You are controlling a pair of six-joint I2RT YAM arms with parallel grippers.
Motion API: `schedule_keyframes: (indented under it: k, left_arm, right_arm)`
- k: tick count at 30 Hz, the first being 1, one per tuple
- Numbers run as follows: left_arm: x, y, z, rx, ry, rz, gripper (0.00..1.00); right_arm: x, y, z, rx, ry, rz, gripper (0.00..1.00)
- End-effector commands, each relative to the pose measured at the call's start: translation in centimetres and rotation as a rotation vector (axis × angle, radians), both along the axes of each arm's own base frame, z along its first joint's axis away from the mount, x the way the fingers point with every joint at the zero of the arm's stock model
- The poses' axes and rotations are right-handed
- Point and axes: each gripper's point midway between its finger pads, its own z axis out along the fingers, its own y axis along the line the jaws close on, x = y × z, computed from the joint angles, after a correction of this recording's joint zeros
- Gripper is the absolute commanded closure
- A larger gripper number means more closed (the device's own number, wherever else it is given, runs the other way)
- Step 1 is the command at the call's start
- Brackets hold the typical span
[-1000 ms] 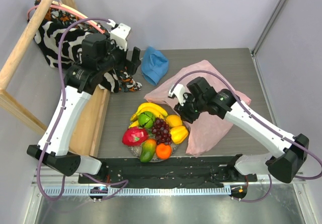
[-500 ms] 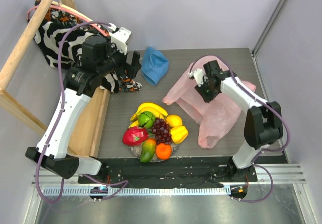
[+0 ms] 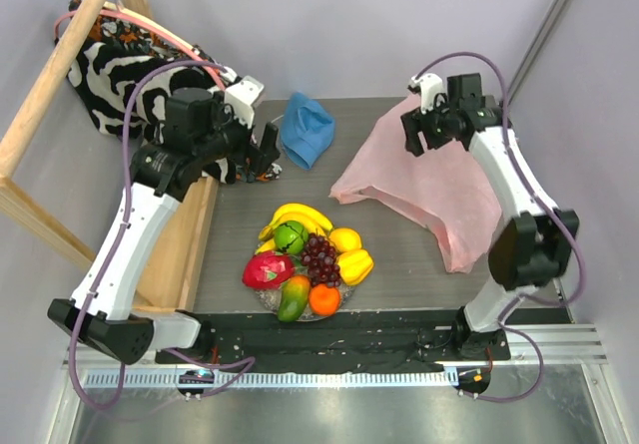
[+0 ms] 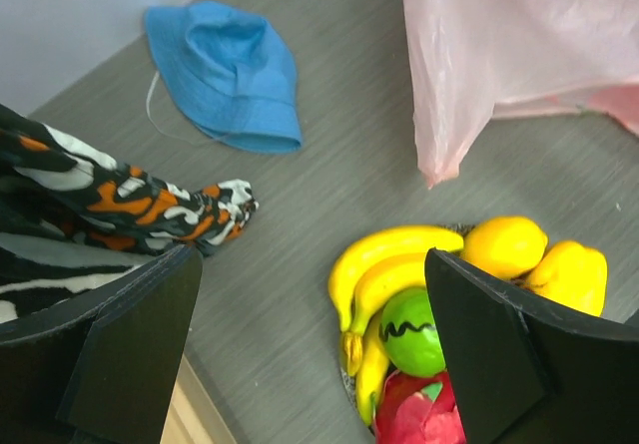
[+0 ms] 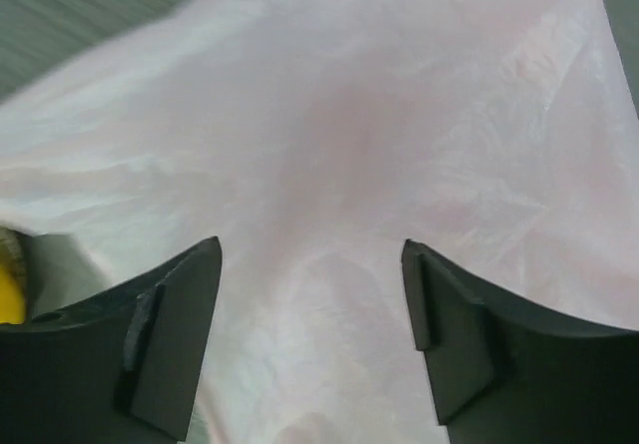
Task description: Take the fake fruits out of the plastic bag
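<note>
At far right — right end effector [image 3: 417,140] arrived, apart | plastic bag [image 3: 449,205] spread rightward

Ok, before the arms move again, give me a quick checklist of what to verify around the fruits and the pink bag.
1. Fake fruits out of the plastic bag: ok, piled together, apart from the bag.
2. Bag lying flat with no bulge: no, it is puffed up.
3. Any fruit hidden under the bag: cannot tell.
4. Right gripper open and empty, above the bag: ok.
5. Left gripper open and empty: ok.
</note>
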Motion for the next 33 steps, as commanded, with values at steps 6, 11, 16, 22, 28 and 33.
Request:
schedule_keyframes:
  k: [6, 11, 16, 22, 28, 33]
  left_arm:
    - [-2.4, 3.0, -5.8, -0.084, 0.163, 0.099, 0.0]
    - [-3.5, 4.6, -9.6, -0.208, 0.302, 0.213, 0.0]
    - [-2.2, 9.9, -13.0, -0.157, 0.34, 0.467, 0.0]
    - [-1.1, 13.5, -13.7, -0.021, 0.269, 0.591, 0.0]
    - [-0.2, 13.7, -12.8, -0.057, 0.25, 0.604, 0.0]
    - [-0.4, 13.8, -12.6, -0.076, 0.249, 0.595, 0.0]
  right_arm:
    - [-8.9, -0.1, 8.9, 0.314, -0.293, -0.276, 0.0]
    - [-11.7, -4.0, 4.3, 0.178, -0.223, -0.465, 0.0]
    - [-12.9, -5.3, 2.6, 0.138, -0.192, -0.536, 0.0]
    - [-12.8, -3.9, 2.6, 0.18, -0.192, -0.459, 0.0]
    - [-12.5, -3.6, 2.7, 0.194, -0.202, -0.45, 0.0]
    - [-13.0, -3.3, 2.1, 0.206, -0.198, -0.433, 0.0]
